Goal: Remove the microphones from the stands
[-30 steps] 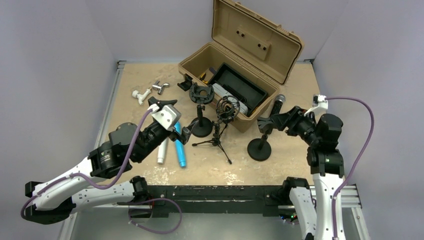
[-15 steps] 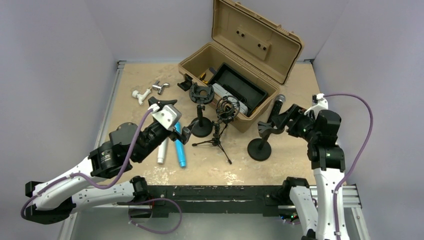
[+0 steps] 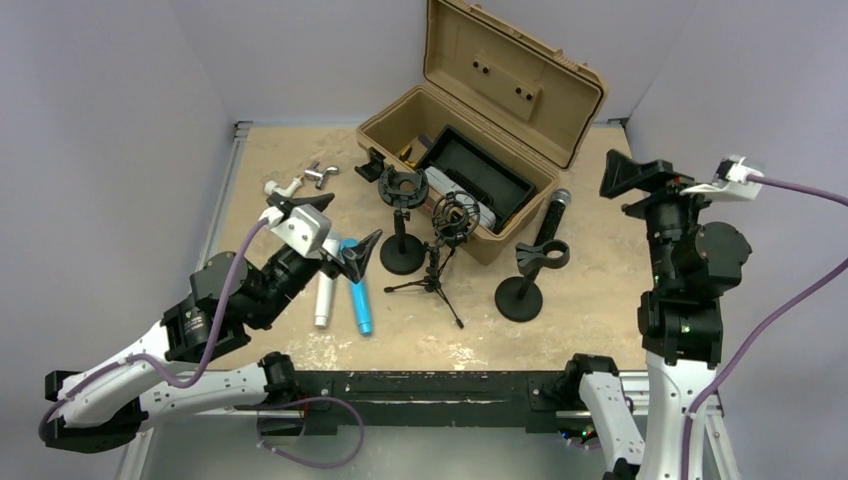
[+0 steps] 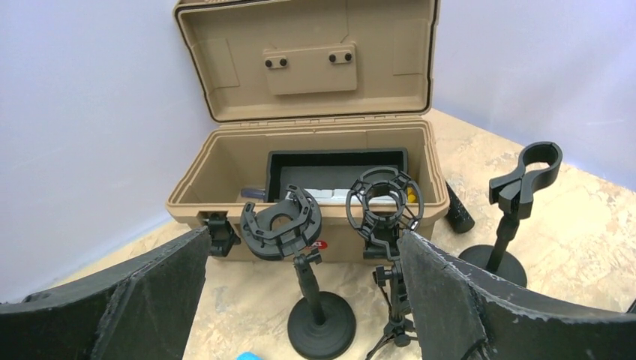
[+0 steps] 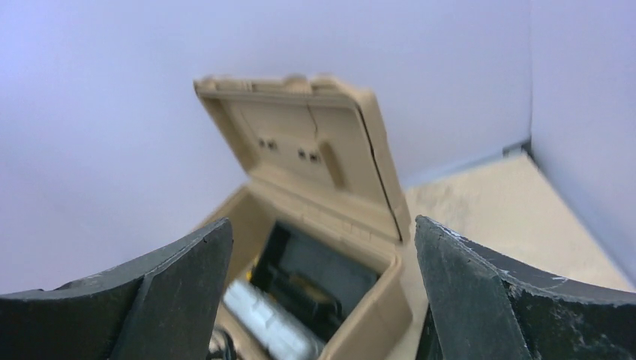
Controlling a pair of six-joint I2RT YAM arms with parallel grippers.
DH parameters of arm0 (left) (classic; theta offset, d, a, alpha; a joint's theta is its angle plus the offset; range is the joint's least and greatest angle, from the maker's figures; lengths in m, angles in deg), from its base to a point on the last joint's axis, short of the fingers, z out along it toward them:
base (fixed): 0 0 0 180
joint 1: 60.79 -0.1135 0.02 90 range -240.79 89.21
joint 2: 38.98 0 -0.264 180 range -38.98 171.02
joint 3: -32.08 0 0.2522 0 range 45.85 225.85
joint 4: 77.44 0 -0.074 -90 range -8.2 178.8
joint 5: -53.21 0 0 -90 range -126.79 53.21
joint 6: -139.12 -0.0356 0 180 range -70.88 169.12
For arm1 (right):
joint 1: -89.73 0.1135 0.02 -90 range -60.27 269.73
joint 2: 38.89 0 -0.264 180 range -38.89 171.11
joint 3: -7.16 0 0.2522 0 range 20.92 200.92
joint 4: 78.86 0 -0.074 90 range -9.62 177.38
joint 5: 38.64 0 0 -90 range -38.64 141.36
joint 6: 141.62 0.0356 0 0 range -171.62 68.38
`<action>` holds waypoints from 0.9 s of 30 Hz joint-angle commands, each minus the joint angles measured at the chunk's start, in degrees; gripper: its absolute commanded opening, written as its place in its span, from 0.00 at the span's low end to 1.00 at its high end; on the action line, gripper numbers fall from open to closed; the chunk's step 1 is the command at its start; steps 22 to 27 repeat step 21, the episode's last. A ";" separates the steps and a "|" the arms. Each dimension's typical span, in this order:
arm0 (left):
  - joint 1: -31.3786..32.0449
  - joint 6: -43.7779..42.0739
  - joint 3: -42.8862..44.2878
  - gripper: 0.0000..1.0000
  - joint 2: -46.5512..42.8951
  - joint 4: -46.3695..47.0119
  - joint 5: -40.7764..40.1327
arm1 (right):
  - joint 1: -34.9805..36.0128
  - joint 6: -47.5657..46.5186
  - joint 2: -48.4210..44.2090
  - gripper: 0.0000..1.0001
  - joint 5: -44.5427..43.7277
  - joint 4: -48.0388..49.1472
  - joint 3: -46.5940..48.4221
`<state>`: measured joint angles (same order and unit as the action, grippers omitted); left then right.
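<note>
The black microphone (image 3: 553,214) with a grey head lies on the table between the tan toolbox and the clip stand (image 3: 528,272). Its butt end shows in the left wrist view (image 4: 458,215). The stand's clip (image 4: 526,174) is empty. My right gripper (image 3: 640,178) is open and empty, raised high to the right of the stand; its wrist view (image 5: 322,225) looks at the toolbox. My left gripper (image 3: 352,255) is open and empty, high at the left, and faces the shock mount stands (image 4: 304,240).
The open tan toolbox (image 3: 388,122) stands at the back with a black tray inside. Two shock mount stands (image 3: 402,190) (image 3: 454,216) stand before it. A blue tube (image 3: 357,298) and a white tube (image 3: 325,300) lie by the left gripper. Small fittings (image 3: 285,187) lie far left.
My right gripper has lifted up and back from the clip stand, to the right. The left arm has drawn back a little to the left. The microphone has not moved.
</note>
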<state>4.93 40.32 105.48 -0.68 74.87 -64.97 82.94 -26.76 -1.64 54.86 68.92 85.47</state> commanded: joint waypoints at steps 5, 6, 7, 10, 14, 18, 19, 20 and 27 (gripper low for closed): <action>0.21 2.38 -0.92 0.97 -6.11 7.69 -11.12 | -0.07 3.51 3.77 0.90 -7.28 21.81 2.22; 0.21 2.02 -1.72 0.99 -7.30 8.95 -12.54 | -0.07 4.34 3.25 0.91 -7.12 23.61 1.47; 0.21 1.57 -2.52 0.99 -8.37 10.26 -13.17 | -0.01 4.58 2.66 0.91 -6.46 25.45 0.73; 0.20 0.11 -4.17 1.00 -11.02 12.89 -14.32 | -0.07 4.71 0.67 0.91 -4.84 29.43 -1.28; 0.18 -0.22 -4.79 1.00 -13.84 13.05 -16.64 | 0.10 4.65 -1.12 0.91 -4.11 33.64 -3.84; 0.20 -1.46 -6.10 1.00 -16.76 12.97 -18.25 | 2.81 4.59 -2.93 0.91 -4.53 35.34 -6.65; 0.20 -2.11 -6.30 1.00 -17.37 14.63 -18.64 | 3.46 4.44 -3.33 0.90 -4.22 36.03 -7.63; 0.21 -2.88 -6.37 1.00 -17.77 15.36 -18.72 | 3.89 4.30 -3.74 0.91 -4.20 36.41 -8.43; 0.16 -3.67 -6.37 1.00 -18.16 15.66 -18.86 | 4.29 4.12 -4.04 0.91 -4.14 36.77 -9.07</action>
